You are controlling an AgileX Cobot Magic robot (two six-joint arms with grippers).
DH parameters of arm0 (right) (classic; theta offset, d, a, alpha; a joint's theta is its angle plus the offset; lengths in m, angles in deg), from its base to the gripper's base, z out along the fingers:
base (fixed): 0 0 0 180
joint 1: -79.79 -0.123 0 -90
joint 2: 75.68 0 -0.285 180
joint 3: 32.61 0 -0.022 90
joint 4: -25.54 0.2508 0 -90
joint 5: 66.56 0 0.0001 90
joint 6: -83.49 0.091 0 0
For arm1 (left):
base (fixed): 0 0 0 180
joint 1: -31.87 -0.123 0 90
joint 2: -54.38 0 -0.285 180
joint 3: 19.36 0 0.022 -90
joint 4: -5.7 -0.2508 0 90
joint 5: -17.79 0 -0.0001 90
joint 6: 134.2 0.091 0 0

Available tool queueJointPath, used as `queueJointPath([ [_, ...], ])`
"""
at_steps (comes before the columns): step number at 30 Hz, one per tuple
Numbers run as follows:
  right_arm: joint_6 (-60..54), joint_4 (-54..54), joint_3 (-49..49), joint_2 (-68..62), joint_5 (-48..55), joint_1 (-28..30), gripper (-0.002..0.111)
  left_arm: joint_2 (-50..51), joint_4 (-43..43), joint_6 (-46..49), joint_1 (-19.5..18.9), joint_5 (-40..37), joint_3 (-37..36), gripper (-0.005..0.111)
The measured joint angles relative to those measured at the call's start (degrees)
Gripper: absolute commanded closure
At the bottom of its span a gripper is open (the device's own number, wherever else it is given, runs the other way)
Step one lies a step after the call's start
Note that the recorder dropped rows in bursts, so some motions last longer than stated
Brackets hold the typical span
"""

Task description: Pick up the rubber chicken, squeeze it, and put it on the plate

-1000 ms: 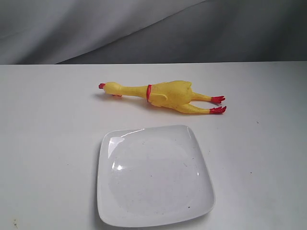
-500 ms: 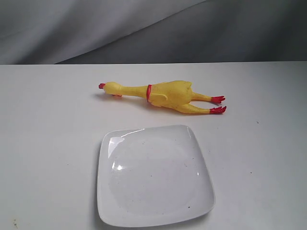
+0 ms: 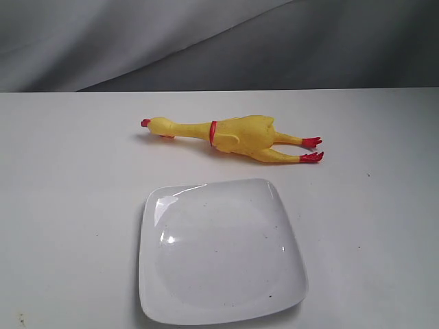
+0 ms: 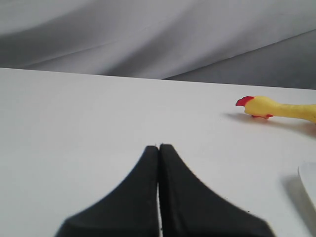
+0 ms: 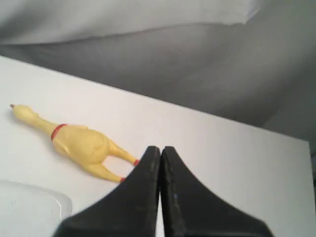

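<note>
The yellow rubber chicken lies flat on the white table, head with red comb to the left, red feet to the right. In front of it sits the glossy white square plate, nothing on it. Neither arm appears in the exterior view. My left gripper is shut with nothing in it; the rubber chicken's head lies well off from it, and a corner of the plate shows. My right gripper is shut too, empty; the rubber chicken lies beyond it, feet nearest, beside the plate's edge.
The white table ends at a far edge against a grey cloth backdrop. A few small dark specks dot the tabletop near the right side and the front left corner.
</note>
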Motion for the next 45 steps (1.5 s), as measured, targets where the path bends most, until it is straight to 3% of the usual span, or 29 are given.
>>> queueJointPath([
  [9, -5.7, 0.0, -0.4, -16.8, 1.9, -0.9, 0.108, 0.0, 0.0, 0.0, 0.0, 0.0, 0.0, 0.106],
  [13, -9.4, 0.0, -0.4, -26.5, 0.7, -6.0, 0.108, 0.0, 0.0, 0.0, 0.0, 0.0, 0.0, 0.106],
  [22, -13.9, -3.8, -0.4, -42.3, -13.6, -17.2, 0.108, 0.0, 0.0, 0.0, 0.0, 0.0, 0.0, 0.106],
  [23, -14.4, -3.9, -0.4, -43.6, -14.6, -17.6, 0.104, 0.0, 0.0, 0.0, 0.0, 0.0, 0.0, 0.106],
  [29, -21.2, -4.4, -0.4, -49.7, -12.6, -17.8, 0.053, 0.0, 0.0, 0.0, 0.0, 0.0, 0.0, 0.106],
  [31, -22.1, -4.5, -0.4, -51.0, -11.9, -17.8, 0.044, 0.0, 0.0, 0.1, 0.0, 0.0, 0.0, 0.106],
  [38, -22.6, -3.8, -0.4, -52.5, -13.8, -17.8, 0.045, 0.0, 0.0, 0.1, 0.0, 0.0, 0.0, 0.106],
  [45, -31.2, 5.5, -0.4, -52.5, -18.8, -17.8, 0.050, 0.0, 0.0, 0.1, 0.0, 0.0, 0.0, 0.106],
])
